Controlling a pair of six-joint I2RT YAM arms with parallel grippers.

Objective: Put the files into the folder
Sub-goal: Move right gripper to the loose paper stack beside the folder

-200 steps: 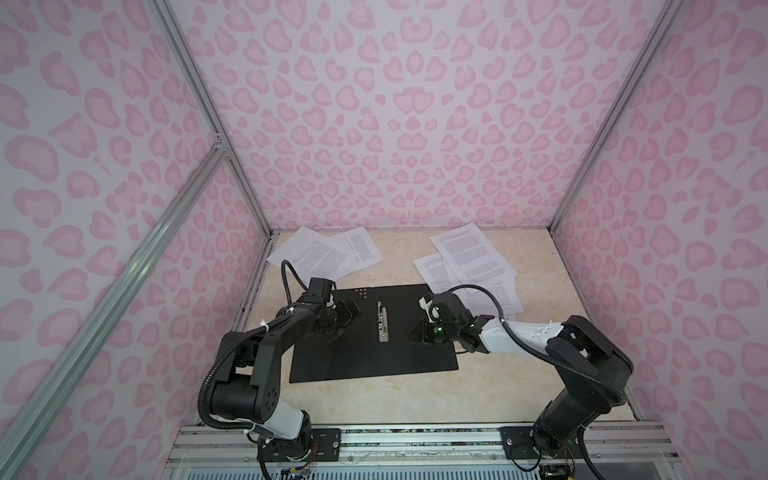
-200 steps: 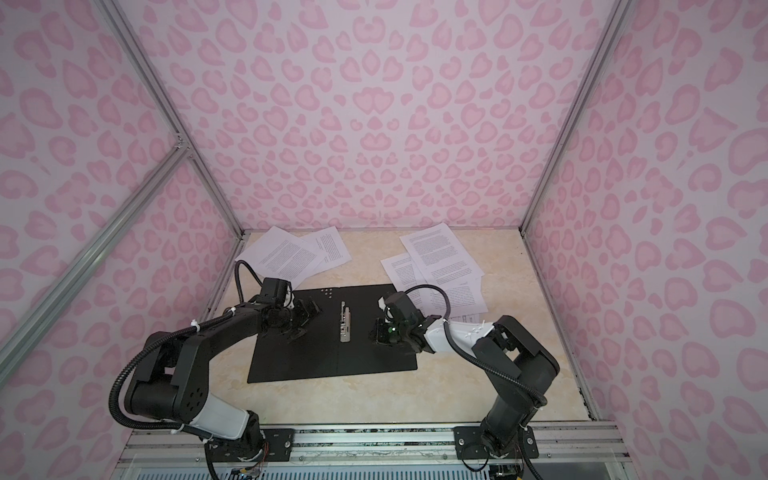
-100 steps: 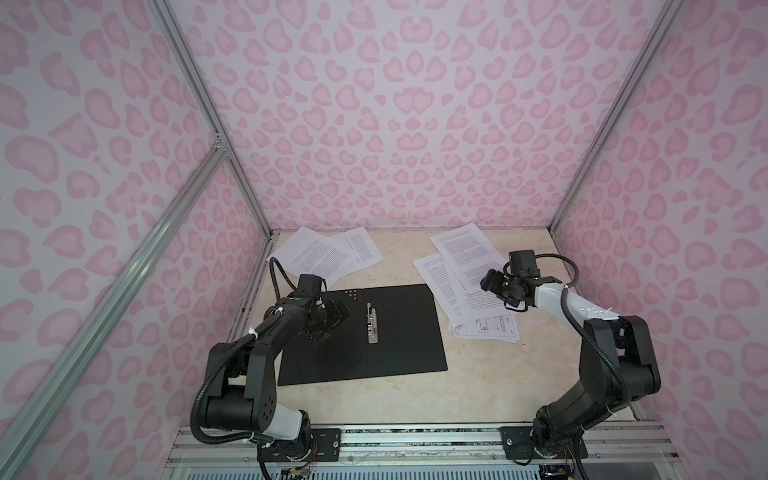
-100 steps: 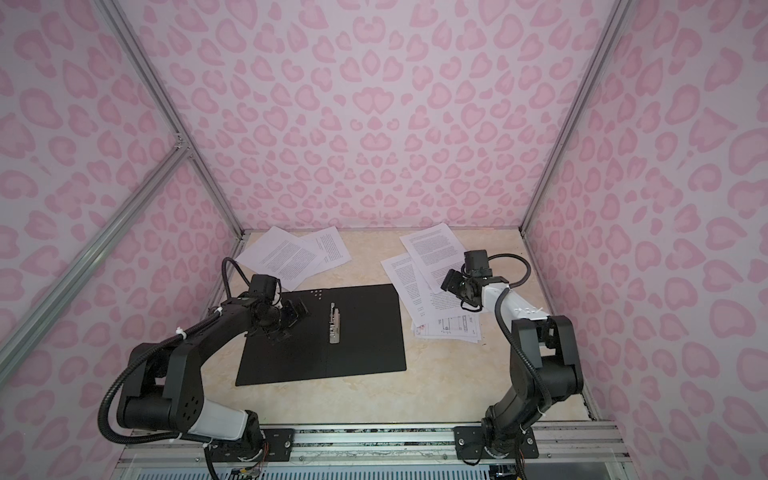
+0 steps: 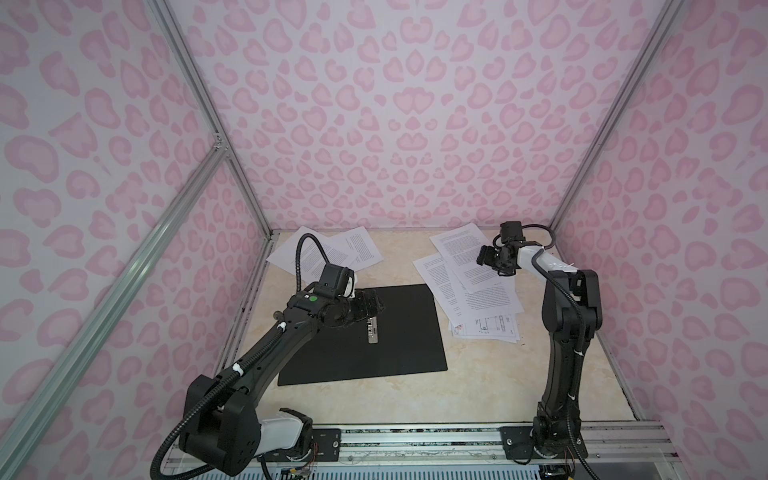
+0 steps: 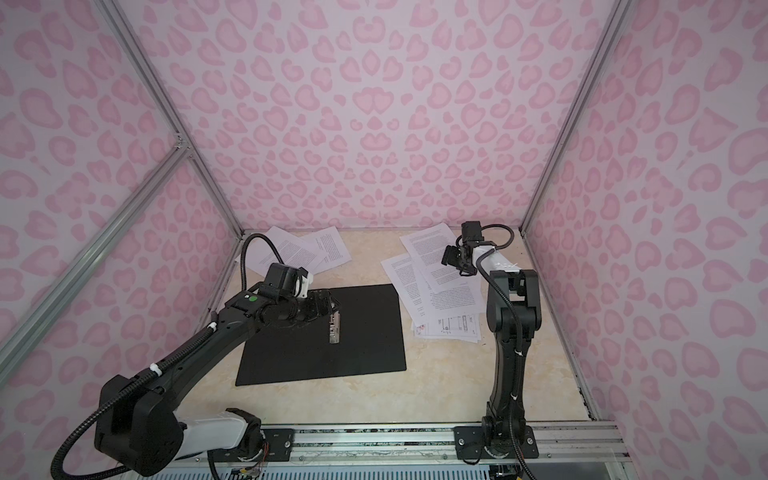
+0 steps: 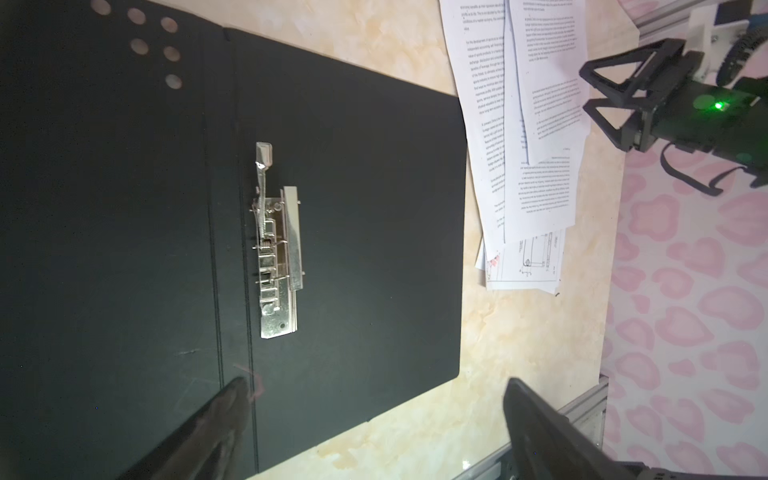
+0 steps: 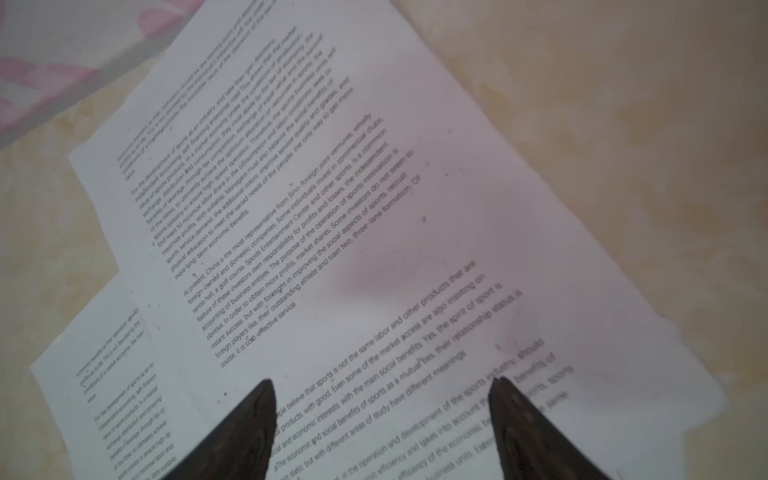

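Note:
The folder (image 5: 399, 336) lies open on the table, black inside up, in both top views (image 6: 361, 340); its metal clip (image 7: 277, 249) sits along the spine. My left gripper (image 5: 374, 305) hovers open high above the folder beside the clip, its wide-apart fingertips (image 7: 239, 384) empty. The files lie loose in two piles: a fanned one right of the folder (image 5: 469, 286), with a drawing sheet (image 7: 528, 266) lowest, and a pile at the back left (image 5: 328, 253). My right gripper (image 5: 484, 259) hangs open above the right pile's top printed sheet (image 8: 374, 208), holding nothing (image 8: 382, 381).
Pink patterned walls with aluminium posts close in the table on three sides. An aluminium rail (image 5: 415, 440) with both arm bases runs along the front edge. Bare beige tabletop (image 5: 498, 386) shows in front of the folder and the right pile.
My right gripper left the folder's right half, opened, and swung to the back right over the paper pile. The folder slid slightly left. My left gripper moved right toward the clip.

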